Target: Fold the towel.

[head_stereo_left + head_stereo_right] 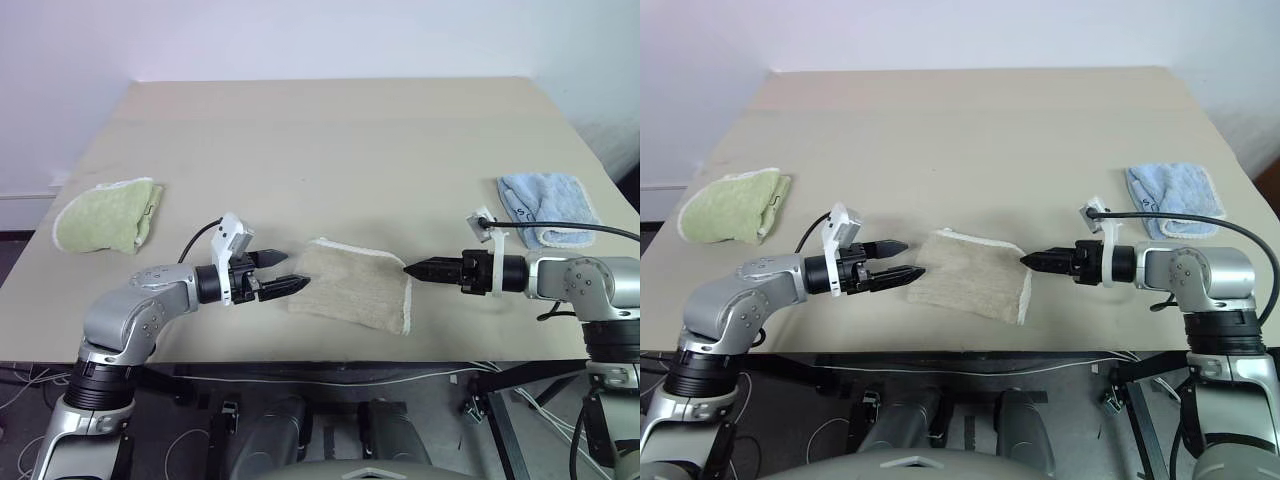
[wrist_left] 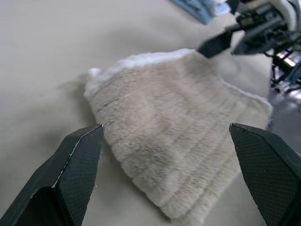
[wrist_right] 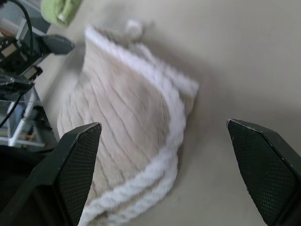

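The beige towel (image 1: pixel 352 285) lies folded near the table's front edge, with its white corded edging along its far side and its right side. A small white loop (image 2: pixel 94 73) sticks out at its far left corner. My left gripper (image 1: pixel 295 270) hovers just off the towel's left edge, open, with nothing between its fingers (image 2: pixel 77 165). My right gripper (image 1: pixel 408 268) points at the towel's right edge from close by. Its fingers (image 3: pixel 77 155) stand wide apart and hold nothing. Neither gripper touches the cloth.
A light green folded towel (image 1: pixel 105 213) lies at the left of the tan table (image 1: pixel 330 140), and a light blue folded towel (image 1: pixel 548 205) at the right. The table's front edge runs just below the beige towel, and both arms reach in over it.
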